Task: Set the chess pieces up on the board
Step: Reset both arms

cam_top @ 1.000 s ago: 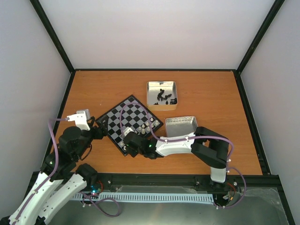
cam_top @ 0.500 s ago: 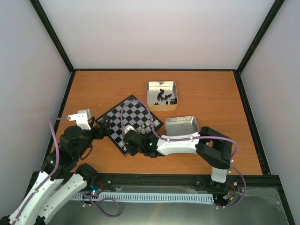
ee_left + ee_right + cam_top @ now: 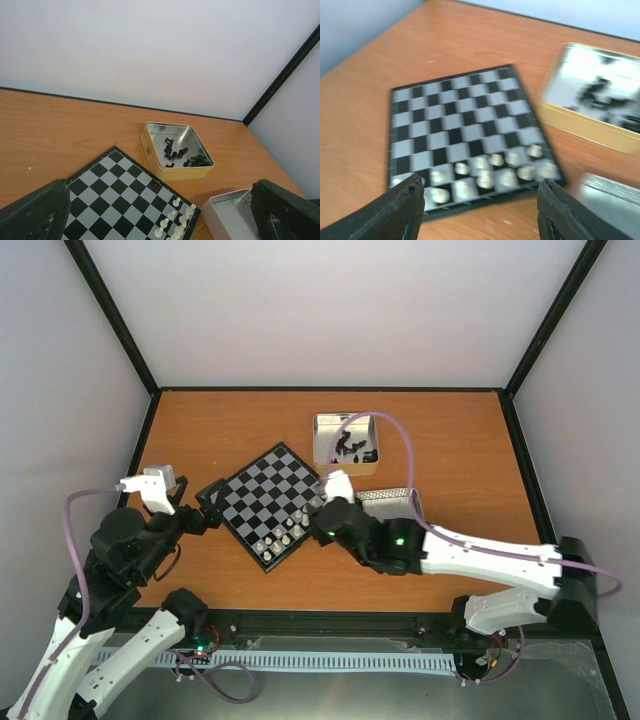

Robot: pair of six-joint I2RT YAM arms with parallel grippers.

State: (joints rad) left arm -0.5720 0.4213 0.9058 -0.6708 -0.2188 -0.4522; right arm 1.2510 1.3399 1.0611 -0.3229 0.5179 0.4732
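At the left, the left arm reaches toward the left corner of the board. The left jaws stand wide apart with nothing between them. The board lies flat on the counter, turned corner-on like a diamond, left of centre. The cream-white chess pieces stand crowded in two rough rows along its near right edge. Just beside the board's right corner the right arm stretches low over the counter. The right jaws gape wide and hold nothing, and the wrist view shows the white pieces just ahead of them. Behind the board, a square tin holds black chessmen. A second tin sits near the board's right corner, partly hidden by the right arm.
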